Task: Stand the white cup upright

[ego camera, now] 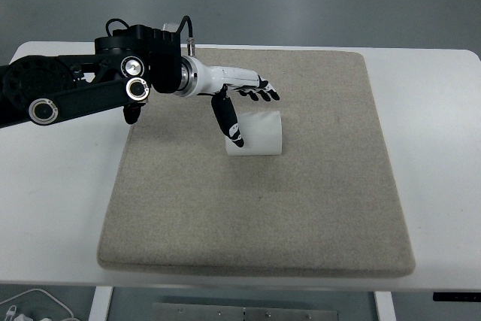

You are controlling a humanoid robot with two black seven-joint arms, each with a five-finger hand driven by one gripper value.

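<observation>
A white cup (259,134) lies on its side in the middle of a beige mat (255,208). My left hand (244,107) is open right over the cup's left end. Its fingers (263,93) stretch out above the cup's far side, and its thumb (228,121) hangs down in front of the cup's left end. I cannot tell whether the hand touches the cup. The cup's left end is partly hidden by the thumb.
The mat lies on a white table (60,186). My black left arm (83,88) reaches in from the left over the table's far left part. A white cable (30,300) shows below the table's near edge.
</observation>
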